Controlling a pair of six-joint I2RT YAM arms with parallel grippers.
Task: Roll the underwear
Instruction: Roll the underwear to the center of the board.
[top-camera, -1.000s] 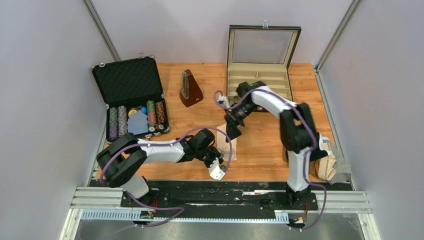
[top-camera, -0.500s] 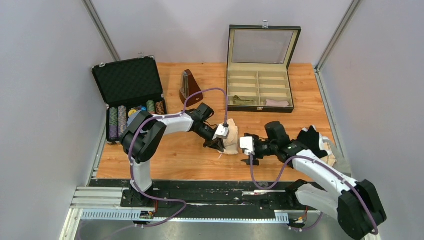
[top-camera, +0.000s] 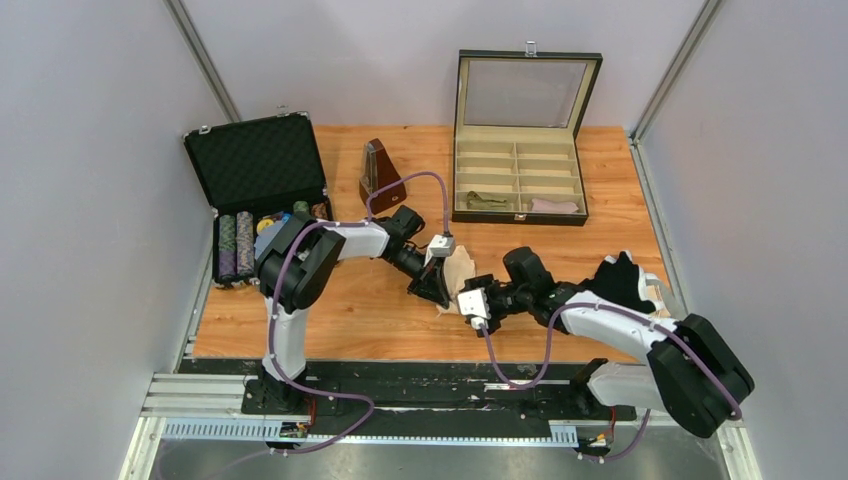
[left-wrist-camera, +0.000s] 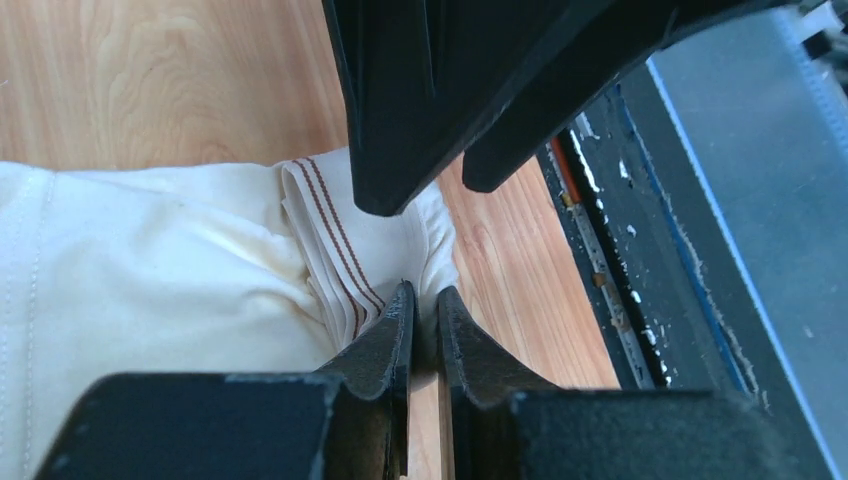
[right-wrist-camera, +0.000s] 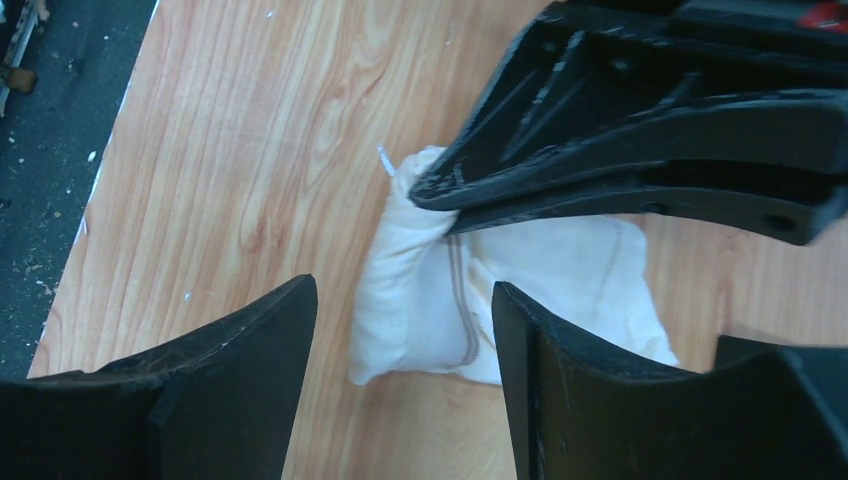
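Observation:
A cream-beige underwear (top-camera: 461, 271) lies bunched on the wooden table near the middle; it also shows in the left wrist view (left-wrist-camera: 150, 260) and the right wrist view (right-wrist-camera: 560, 270). My left gripper (top-camera: 436, 290) (left-wrist-camera: 422, 292) is shut, pinching the striped waistband edge at the cloth's near-left corner. My right gripper (top-camera: 474, 303) (right-wrist-camera: 405, 300) is open and empty, just in front of the cloth's near edge, facing the left fingers (right-wrist-camera: 600, 150). An olive-khaki underwear (top-camera: 485, 201) and a pale one (top-camera: 553, 205) lie in the box's front compartments.
An open compartment box (top-camera: 518, 215) stands at the back right. A metronome (top-camera: 381, 178) and an open poker chip case (top-camera: 262, 200) are at the back left. A pile of cloths (top-camera: 655, 320) lies at the right edge behind the right arm.
A second ago the right arm reached towards the box and the left arm was by the front edge. Both now meet at the cream underwear, and the right gripper has moved lower, closer to it.

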